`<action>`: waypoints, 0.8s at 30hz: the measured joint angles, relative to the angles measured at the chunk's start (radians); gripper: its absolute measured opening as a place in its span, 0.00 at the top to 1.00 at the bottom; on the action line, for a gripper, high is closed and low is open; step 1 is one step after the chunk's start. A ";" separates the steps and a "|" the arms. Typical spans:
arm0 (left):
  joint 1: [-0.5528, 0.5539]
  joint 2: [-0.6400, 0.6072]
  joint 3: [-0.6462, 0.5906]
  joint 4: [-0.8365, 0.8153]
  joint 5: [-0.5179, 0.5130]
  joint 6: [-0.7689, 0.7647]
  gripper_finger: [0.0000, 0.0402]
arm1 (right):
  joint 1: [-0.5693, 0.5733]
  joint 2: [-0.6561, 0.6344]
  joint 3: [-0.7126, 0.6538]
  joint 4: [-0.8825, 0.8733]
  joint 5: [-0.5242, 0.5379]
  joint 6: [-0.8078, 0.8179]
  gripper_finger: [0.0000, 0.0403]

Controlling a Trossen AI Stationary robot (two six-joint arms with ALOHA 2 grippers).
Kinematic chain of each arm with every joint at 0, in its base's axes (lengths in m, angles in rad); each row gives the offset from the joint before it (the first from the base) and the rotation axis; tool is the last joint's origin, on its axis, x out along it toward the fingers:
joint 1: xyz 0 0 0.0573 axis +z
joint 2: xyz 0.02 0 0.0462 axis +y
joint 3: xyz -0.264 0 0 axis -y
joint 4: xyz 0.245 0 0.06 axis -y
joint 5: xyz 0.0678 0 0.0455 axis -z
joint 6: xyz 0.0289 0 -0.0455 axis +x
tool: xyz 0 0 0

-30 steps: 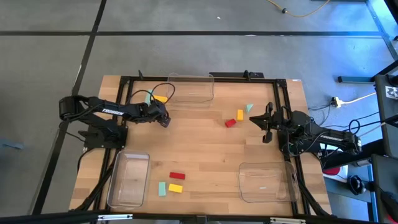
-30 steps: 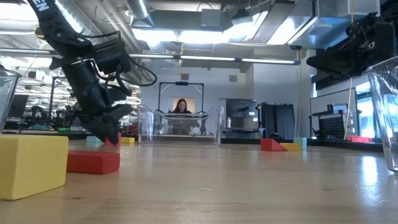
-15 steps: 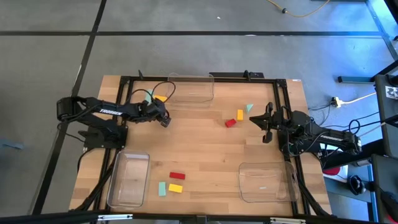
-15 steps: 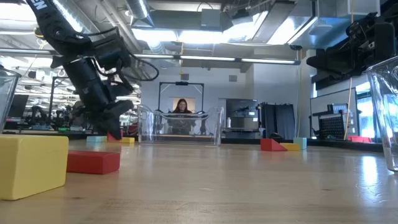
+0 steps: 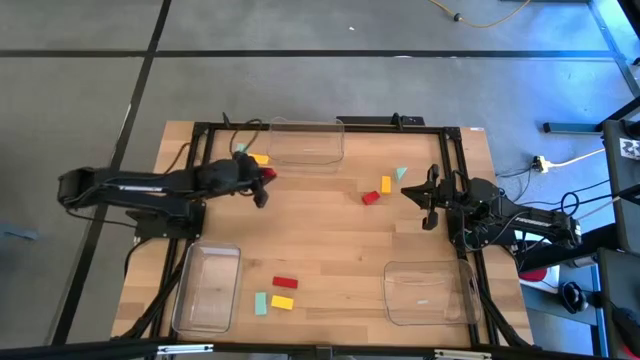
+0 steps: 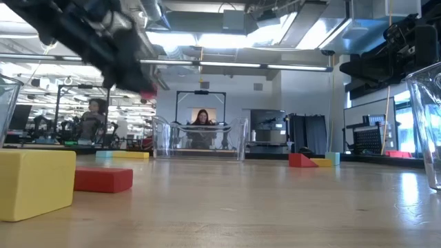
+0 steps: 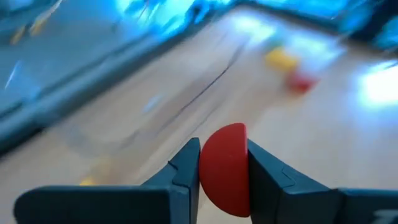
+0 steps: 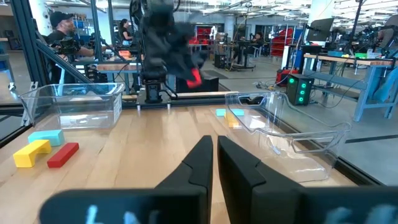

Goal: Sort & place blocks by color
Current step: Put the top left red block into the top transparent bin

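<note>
Left gripper (image 5: 262, 186): clamped on a red block (image 7: 225, 168), a rounded piece pinched between the two dark fingers (image 7: 183, 180); held above the table, at the far left, near the yellow block (image 5: 260, 158) and the teal block (image 5: 240, 150).

Red block, same item: shows at the gripper tip (image 5: 267, 174) from above, and lifted clear of the tabletop in the low view (image 6: 147, 91).

Right gripper (image 5: 430, 194): fingers (image 8: 198, 163) pressed together, nothing between them; parked at the right side of the table.

Wooden table (image 5: 330, 240): black frame along its edges.

Clear tray, far centre (image 5: 306, 141): no contents made out. Yellow and teal blocks lie just left of it.

Clear tray, near left (image 5: 208, 288): no contents made out.

Clear tray, near right (image 5: 427, 291): no contents made out.

Centre-right group: red block (image 5: 370, 197) touching or just beside an orange-yellow block (image 5: 386, 184); teal block (image 5: 401, 173) just right of these.

Near-centre group: red bar (image 5: 285, 282), yellow bar (image 5: 283, 302) nearer than it, teal block (image 5: 261, 303) left of the yellow bar.

Writing: none legible on the arms or trays.

Room beyond the table: people (image 6: 201, 118) visible at a distance.
</note>
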State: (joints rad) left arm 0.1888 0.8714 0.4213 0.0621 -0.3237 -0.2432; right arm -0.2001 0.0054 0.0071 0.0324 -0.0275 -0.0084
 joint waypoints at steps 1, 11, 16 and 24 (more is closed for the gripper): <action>-0.019 -0.023 0.000 0.039 0.017 0.028 0.80 | 0.000 0.000 0.000 0.000 0.000 0.000 0.93; -0.199 -0.080 -0.130 0.534 0.157 0.235 0.80 | 0.000 0.000 0.000 0.000 0.000 0.000 0.93; -0.224 -0.082 -0.263 0.807 0.154 0.247 0.80 | 0.000 0.000 0.000 0.000 0.000 0.000 0.93; -0.213 -0.100 -0.283 0.839 0.153 0.253 0.80 | 0.000 0.000 0.000 0.000 0.000 0.000 0.93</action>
State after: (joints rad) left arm -0.0242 0.7719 0.1383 0.9007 -0.1706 0.0097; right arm -0.1997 0.0052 0.0071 0.0322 -0.0273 -0.0086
